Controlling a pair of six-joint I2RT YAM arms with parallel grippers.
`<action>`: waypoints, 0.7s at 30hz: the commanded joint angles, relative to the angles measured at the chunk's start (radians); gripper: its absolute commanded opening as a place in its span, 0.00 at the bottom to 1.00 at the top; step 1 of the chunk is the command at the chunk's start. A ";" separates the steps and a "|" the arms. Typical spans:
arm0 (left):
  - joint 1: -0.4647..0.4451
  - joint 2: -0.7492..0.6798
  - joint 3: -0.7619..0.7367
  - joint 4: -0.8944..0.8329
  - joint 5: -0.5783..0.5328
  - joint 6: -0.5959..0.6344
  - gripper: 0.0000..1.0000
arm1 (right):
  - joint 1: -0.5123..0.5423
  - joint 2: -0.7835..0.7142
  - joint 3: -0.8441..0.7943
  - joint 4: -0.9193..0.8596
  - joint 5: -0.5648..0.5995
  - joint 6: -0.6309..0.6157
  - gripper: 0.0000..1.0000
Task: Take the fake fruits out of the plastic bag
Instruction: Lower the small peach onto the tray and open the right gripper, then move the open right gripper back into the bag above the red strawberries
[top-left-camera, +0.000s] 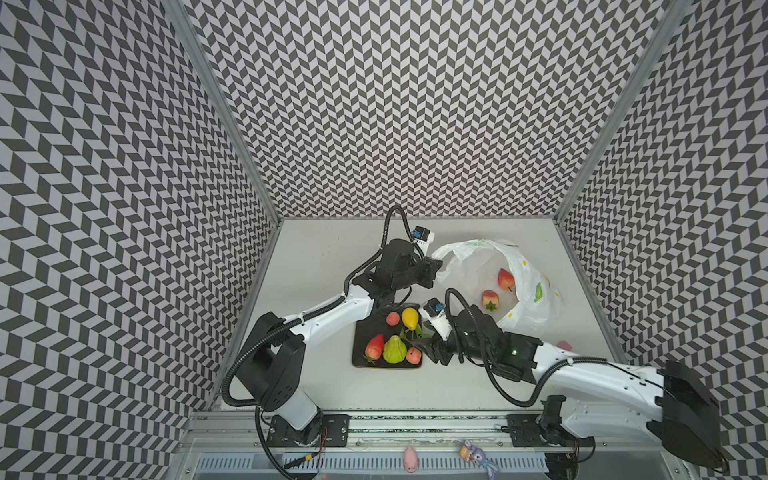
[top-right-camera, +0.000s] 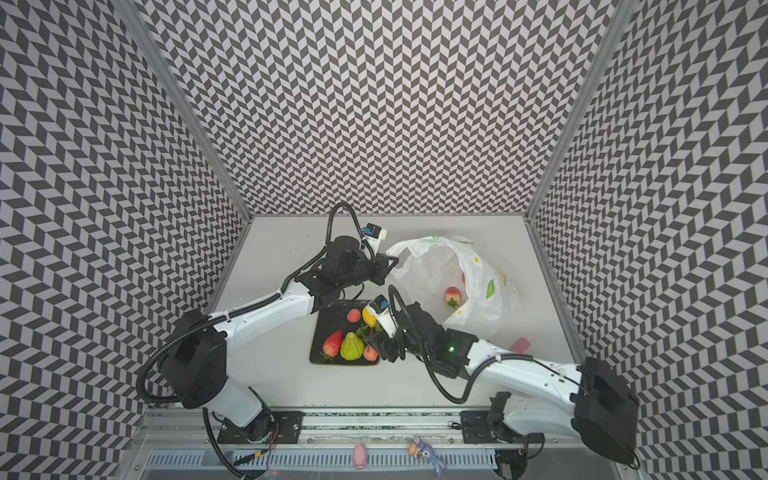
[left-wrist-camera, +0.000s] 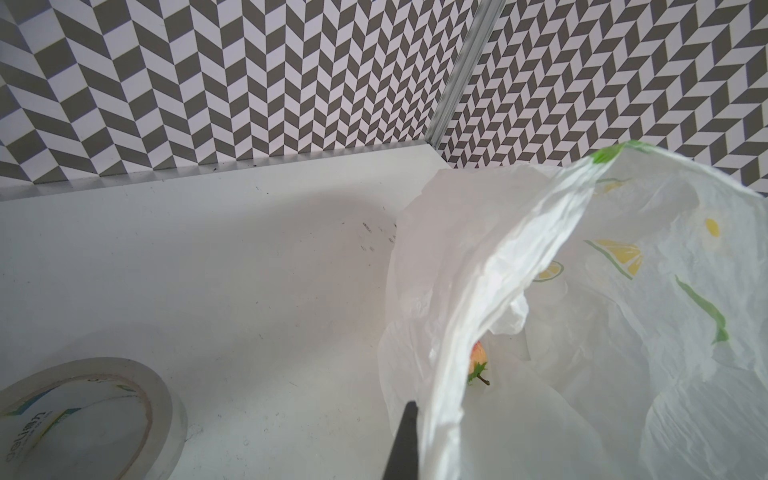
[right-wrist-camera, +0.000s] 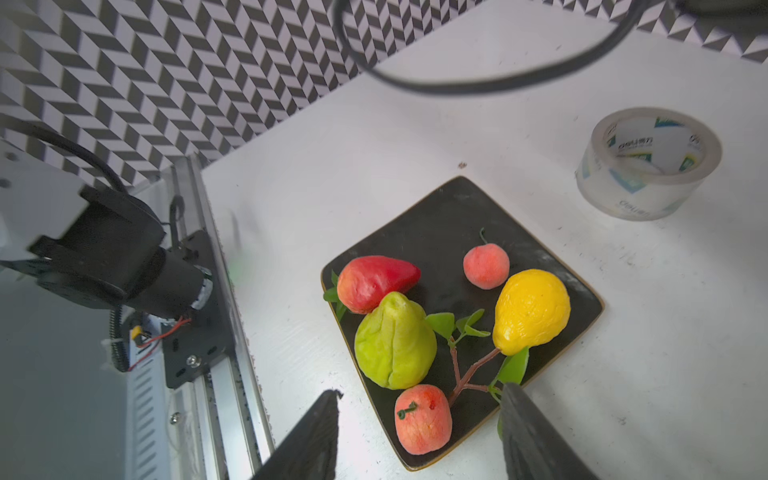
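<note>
Find five fake fruits already out, lying close together on a black square plate: red strawberry, green pear, yellow lemon, two pink-orange rounds, all moulded plastic with dimpled, faintly glossy skins and stiff green leaves. Count two strawberries left inside the plastic bag, thin crinkled translucent film printed with lemon slices, slumped near the plate. Judge the task well past halfway. Note left gripper pinched shut on the bag's rim, holding the mouth up; right gripper with jaws apart, empty, over the plate's edge.
</note>
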 joint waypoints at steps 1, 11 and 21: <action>0.003 -0.019 0.014 -0.001 -0.001 -0.002 0.00 | 0.005 -0.080 0.021 -0.073 0.072 0.038 0.58; -0.002 -0.070 -0.026 0.002 -0.001 -0.020 0.00 | -0.022 -0.062 0.197 -0.409 0.404 0.357 0.35; -0.018 -0.108 -0.062 -0.013 -0.012 -0.024 0.00 | -0.061 -0.082 0.273 -0.406 0.372 0.389 0.34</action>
